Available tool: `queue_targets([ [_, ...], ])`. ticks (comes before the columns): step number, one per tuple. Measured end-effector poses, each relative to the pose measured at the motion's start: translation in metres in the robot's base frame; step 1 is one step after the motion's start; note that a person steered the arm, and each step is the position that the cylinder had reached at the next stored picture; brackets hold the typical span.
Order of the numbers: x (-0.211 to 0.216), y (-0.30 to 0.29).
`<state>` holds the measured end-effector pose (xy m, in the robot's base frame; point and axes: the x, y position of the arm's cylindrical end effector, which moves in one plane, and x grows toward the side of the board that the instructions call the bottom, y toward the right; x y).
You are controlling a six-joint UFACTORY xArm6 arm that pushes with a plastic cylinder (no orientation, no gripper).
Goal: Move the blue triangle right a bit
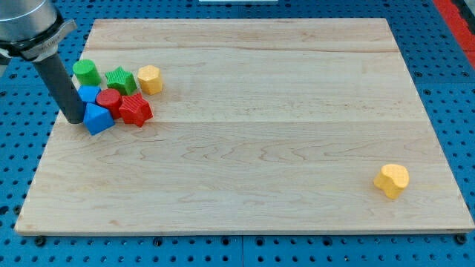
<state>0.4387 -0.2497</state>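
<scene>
The blue triangle (98, 118) lies near the left edge of the wooden board (252, 148), at the view's bottom of a tight cluster of blocks. My tip (75, 119) rests on the board right against the blue triangle's left side. The red star (135, 109) is close to the triangle on its right. A red cylinder (109, 99) sits just above the triangle, and a second blue block (89, 93) lies behind it, partly hidden by the rod.
The cluster also holds a green cylinder (86, 72), a green star (120, 79) and a yellow hexagon-like block (150, 78). A yellow heart-shaped block (392, 180) lies alone at the view's bottom right. The board's left edge is close to my tip.
</scene>
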Motion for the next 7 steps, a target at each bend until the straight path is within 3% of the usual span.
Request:
queue_targets([
  [7, 0.025, 0.017],
])
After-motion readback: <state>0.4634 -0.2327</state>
